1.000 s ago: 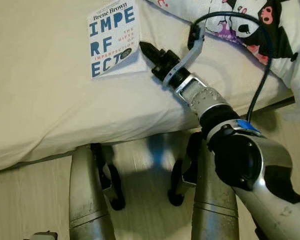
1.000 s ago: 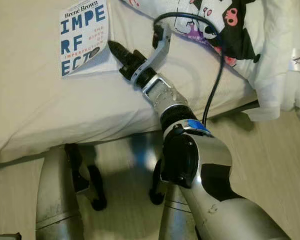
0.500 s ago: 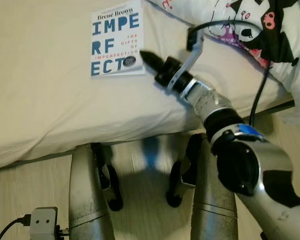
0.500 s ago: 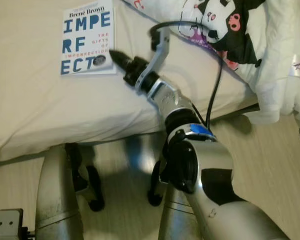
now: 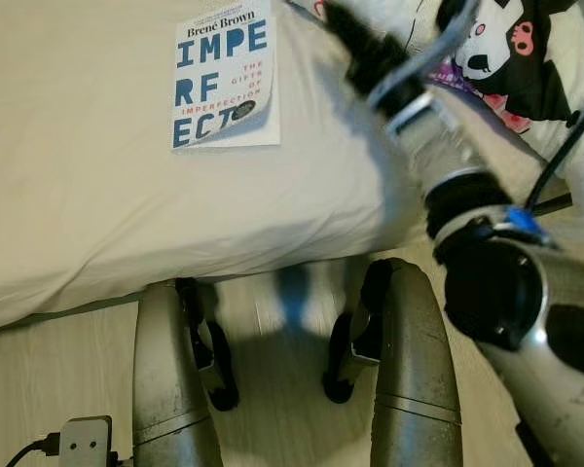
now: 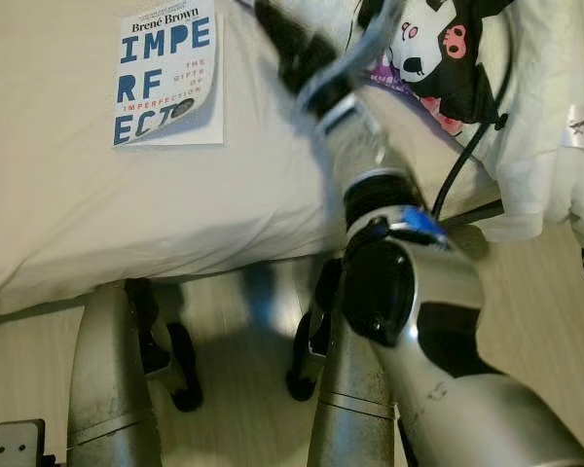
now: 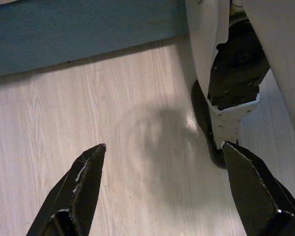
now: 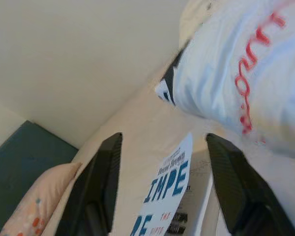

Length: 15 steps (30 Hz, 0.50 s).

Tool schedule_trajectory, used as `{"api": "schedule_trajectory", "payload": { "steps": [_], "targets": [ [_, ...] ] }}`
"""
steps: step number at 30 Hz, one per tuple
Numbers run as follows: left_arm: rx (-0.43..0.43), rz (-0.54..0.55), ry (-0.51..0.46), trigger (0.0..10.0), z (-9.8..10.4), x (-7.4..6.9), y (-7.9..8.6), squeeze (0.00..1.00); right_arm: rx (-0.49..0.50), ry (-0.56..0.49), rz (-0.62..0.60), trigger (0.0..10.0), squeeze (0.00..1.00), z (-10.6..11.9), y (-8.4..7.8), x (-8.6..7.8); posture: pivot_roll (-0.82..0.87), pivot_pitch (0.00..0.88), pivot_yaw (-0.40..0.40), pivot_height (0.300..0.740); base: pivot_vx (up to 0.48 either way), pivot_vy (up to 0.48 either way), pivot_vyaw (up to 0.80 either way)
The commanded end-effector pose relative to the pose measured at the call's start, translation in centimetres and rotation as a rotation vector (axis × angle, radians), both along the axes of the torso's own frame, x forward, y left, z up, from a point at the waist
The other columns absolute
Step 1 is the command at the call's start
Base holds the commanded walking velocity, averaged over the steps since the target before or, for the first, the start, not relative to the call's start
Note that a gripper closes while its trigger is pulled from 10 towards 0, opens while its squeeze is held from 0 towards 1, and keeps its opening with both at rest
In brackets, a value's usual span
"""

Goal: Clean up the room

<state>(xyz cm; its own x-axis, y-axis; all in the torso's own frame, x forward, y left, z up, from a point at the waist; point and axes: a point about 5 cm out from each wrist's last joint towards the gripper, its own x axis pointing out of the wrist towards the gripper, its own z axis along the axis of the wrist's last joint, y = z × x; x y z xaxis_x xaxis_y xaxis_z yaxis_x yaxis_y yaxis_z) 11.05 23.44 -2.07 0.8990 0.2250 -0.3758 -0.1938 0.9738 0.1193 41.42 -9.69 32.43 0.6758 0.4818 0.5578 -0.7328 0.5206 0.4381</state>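
The white paperback book with big blue letters on its cover (image 5: 224, 80) lies flat on the cream-sheeted bed (image 5: 88, 185), well back from the mattress edge nearest me, its lower cover corner curling up a little. My right gripper (image 8: 162, 187) is raised over the bed beside the book's far right corner, not touching it; it shows blurred in my head views, so I read its state from my wrist camera, where the two black fingers (image 8: 101, 187) stand spread apart with the book's title between them and nothing pinched. Just beyond it sits the white pillow printed with a black-and-pink cartoon character and red lettering (image 5: 526, 49), resting on the bed to the right of the book. A black cable (image 5: 565, 146) runs down my right arm. My left gripper (image 7: 162, 187) hangs low beside my leg over the pale wooden floor (image 7: 137, 123), its fingers wide open and empty. A small grey camera sits on my left wrist, above the floor.
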Motion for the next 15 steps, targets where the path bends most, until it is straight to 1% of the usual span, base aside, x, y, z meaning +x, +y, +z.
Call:
{"api": "schedule_trajectory", "payload": {
  "steps": [1,3,5,7,8,9,11,12,13,14,15],
  "targets": [
    [-0.028,-0.028,0.056,10.0,-1.0,-1.2,-1.1,0.00,0.028,0.088,0.030,10.0,1.00,-2.0,0.8,0.1,0.09,0.581,0.040,0.483,0.000,0.000,0.00],
    [-0.033,-0.030,0.053,10.0,-1.0,-1.4,-1.4,0.00,0.053,0.166,0.043,10.0,1.00,-3.1,1.2,0.2,0.09,0.592,0.040,0.483,0.000,0.000,0.00],
    [-0.039,-0.031,0.055,10.0,-1.0,-1.8,-1.7,0.00,0.008,0.211,0.044,10.0,1.00,-4.1,1.8,0.2,0.09,0.600,0.039,0.483,0.000,0.000,0.00],
    [-0.042,-0.030,0.061,10.0,-1.0,-2.2,-1.8,0.00,-0.015,0.221,0.062,10.0,1.00,-4.5,2.5,0.1,0.10,0.605,0.037,0.483,0.000,0.000,0.00],
    [-0.042,-0.029,0.065,10.0,-1.1,-2.5,-1.9,0.00,-0.058,0.223,0.062,10.0,1.00,-4.7,2.9,0.1,0.10,0.609,0.037,0.483,0.000,0.000,0.00],
    [-0.042,-0.029,0.065,10.0,-1.1,-2.5,-1.9,0.00,-0.058,0.223,0.062,10.0,1.00,-4.7,2.9,0.1,0.10,0.609,0.037,0.483,0.000,0.000,0.00],
    [-0.043,-0.027,0.072,10.0,-1.1,-3.0,-1.9,0.00,-0.119,0.224,0.056,10.0,1.00,-4.8,3.6,0.0,0.11,0.614,0.037,0.483,0.000,0.000,0.00],
    [-0.043,-0.027,0.072,10.0,-1.1,-3.0,-1.9,0.00,-0.119,0.224,0.056,10.0,1.00,-4.8,3.6,0.0,0.11,0.614,0.037,0.483,0.000,0.000,0.00],
    [-0.042,-0.026,0.075,10.0,-1.0,-3.2,-1.8,0.00,-0.196,0.241,0.026,10.0,1.00,-5.0,4.1,0.0,0.11,0.619,0.038,0.483,0.000,0.000,0.00],
    [-0.042,-0.026,0.075,10.0,-1.0,-3.2,-1.8,0.00,-0.196,0.241,0.026,10.0,1.00,-5.0,4.1,0.0,0.11,0.619,0.038,0.483,0.000,0.000,0.00],
    [-0.040,-0.025,0.079,10.0,-1.0,-3.5,-1.7,0.00,-0.263,0.264,-0.015,10.0,1.00,-5.1,4.4,0.1,0.11,0.623,0.039,0.483,0.000,0.000,0.00]
  ]
}}
